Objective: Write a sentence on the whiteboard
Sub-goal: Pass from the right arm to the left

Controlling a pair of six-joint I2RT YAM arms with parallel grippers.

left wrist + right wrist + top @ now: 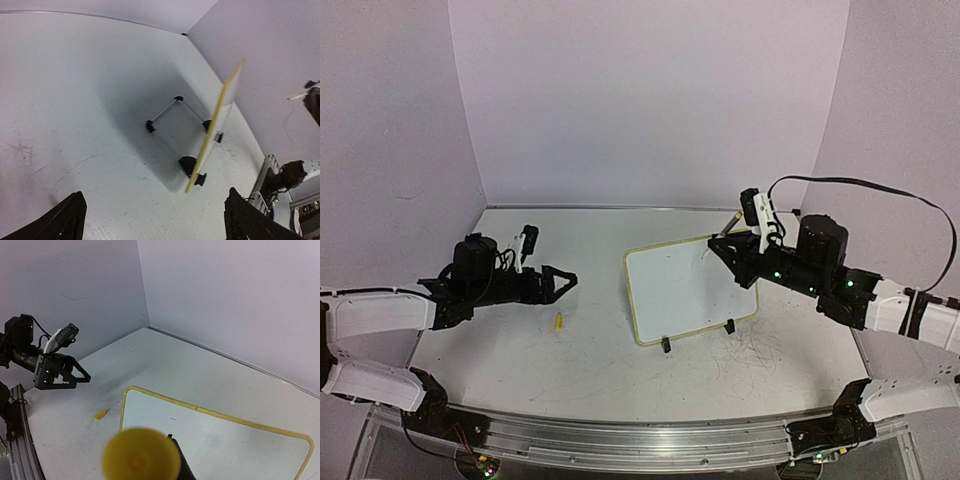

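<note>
The whiteboard [688, 292] stands tilted on two black clip feet, right of the table's middle. Its face is blank apart from a tiny dark mark, and no sentence shows on it. My right gripper [724, 249] is over the board's far right corner, shut on a marker [729, 224]. In the right wrist view the marker's blurred yellow end [141, 454] hides the jaws, above the whiteboard [225, 440]. My left gripper [566, 283] is open and empty, left of the board. In the left wrist view the whiteboard [216, 121] shows edge-on.
A small yellow cap [559, 321] lies on the scuffed white tabletop [520, 370] on the near side of the left gripper; it also shows in the right wrist view [100, 414]. Purple walls close in the back and sides. A metal rail [620, 440] runs along the near edge.
</note>
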